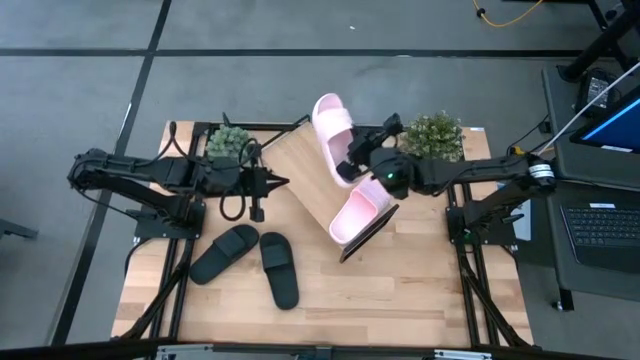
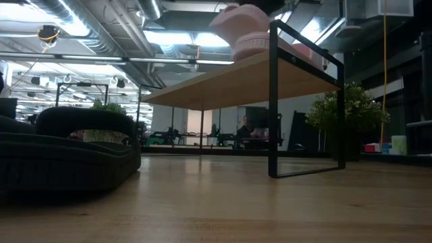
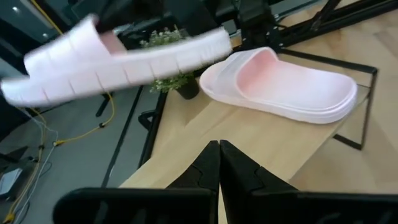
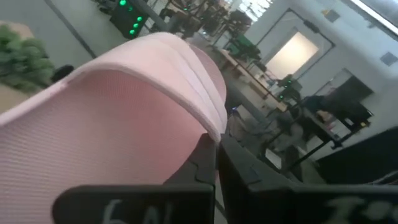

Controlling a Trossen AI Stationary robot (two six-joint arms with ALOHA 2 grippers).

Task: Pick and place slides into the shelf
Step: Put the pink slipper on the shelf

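One pale pink slide [image 1: 362,212] lies flat, sole down, on the light wood shelf [image 1: 305,170], which stands slantwise on the table; it also shows in the left wrist view [image 3: 280,87]. My right gripper [image 1: 354,163] is shut on the second pink slide [image 1: 332,125], which hangs over the shelf's far part [image 3: 118,59]. The two black slides [image 1: 225,252] [image 1: 280,268] rest on the tabletop near the shelf's left side. My left gripper [image 1: 266,184] is shut and empty, level with the shelf's left edge. My right gripper pinches the second pink slide by the edge of its strap, near the slide's middle, between the two fingers. It comes level from the table's right side, across the slide. The slide is lifted clear above the shelf board and tilted, with its ribbed side wall [image 3: 143,62] showing.
Two small potted plants stand at the table's far edge, one by my left arm [image 1: 228,142] and one by my right arm [image 1: 437,135]. A laptop [image 1: 600,225] sits off the table's right side. Bare tabletop [image 1: 400,290] lies near the front right.
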